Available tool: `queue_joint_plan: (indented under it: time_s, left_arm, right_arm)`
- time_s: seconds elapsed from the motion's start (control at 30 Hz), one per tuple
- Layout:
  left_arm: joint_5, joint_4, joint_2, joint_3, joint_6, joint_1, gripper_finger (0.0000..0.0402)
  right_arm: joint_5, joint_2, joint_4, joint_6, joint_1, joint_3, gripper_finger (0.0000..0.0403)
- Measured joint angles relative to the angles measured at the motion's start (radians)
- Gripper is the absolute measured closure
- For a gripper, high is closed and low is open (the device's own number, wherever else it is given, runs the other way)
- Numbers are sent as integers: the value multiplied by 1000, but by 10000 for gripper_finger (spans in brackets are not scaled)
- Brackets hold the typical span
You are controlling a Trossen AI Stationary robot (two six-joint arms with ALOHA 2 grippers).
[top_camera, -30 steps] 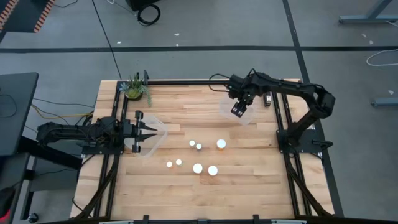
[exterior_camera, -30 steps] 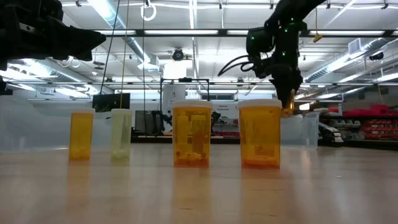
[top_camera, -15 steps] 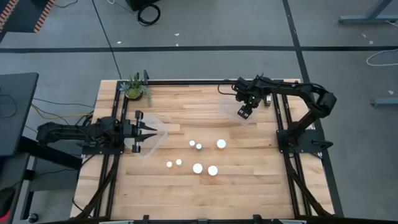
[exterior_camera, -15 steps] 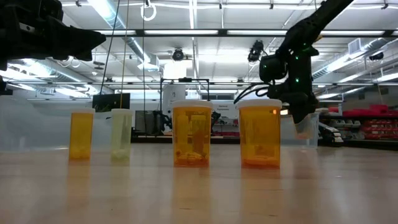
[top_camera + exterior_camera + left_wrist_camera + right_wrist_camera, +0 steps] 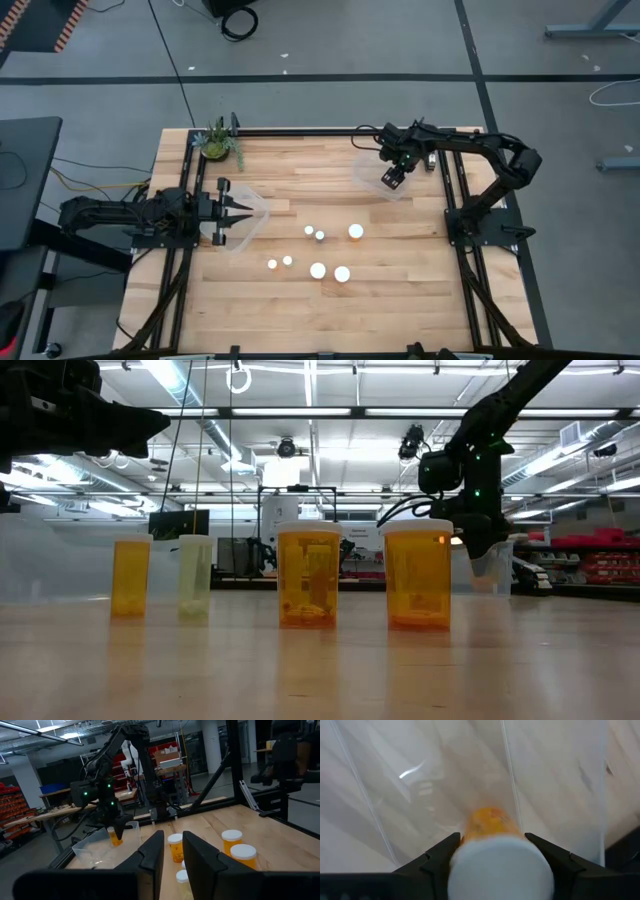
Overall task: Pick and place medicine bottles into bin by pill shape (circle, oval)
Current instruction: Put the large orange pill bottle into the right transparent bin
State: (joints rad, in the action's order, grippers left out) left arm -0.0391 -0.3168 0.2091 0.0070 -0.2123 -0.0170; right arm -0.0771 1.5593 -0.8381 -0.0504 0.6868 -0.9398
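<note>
Over clear bin (image 5: pixel 382 176), right end effector (image 5: pixel 392 178) opening around bottle (image 5: pixel 496 854); barely moved since prev frame.

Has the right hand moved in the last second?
Yes. The right hand, now opening around an orange bottle, shifted slightly toward the table's right edge and sank into the clear bin.

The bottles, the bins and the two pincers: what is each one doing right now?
Right pincer: opening around an orange bottle, inside the right clear bin.
Left pincer: open, holding nothing, over the left clear bin.
Seven bottles on the table: upright, white caps on, untouched.
Potted plant: upright at the table corner.
</note>
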Motion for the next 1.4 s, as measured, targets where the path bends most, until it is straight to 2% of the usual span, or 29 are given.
queue_joint_plan:
  time_s: [0.27,0.67,0.97,1.17,1.3,1.4]
  left_arm:
    - [0,0,0,0,0,0,315]
    - [0,0,0,0,0,0,322]
    - [0,0,0,0,0,0,316]
    - [0,0,0,0,0,0,323]
    - [0,1,0,0,0,0,322]
    - [0,-1,0,0,0,0,318]
  right_arm:
    - [-1,0,-20,-2,-1,-11,148]
    - [-20,0,-53,-7,-98,-173,147]
    - [26,0,-52,-67,-275,-232,148]
    - [38,12,-51,-139,-444,-233,148]
    - [51,77,-60,-189,-556,-285,148]
    - [53,160,-73,-191,-628,-382,148]
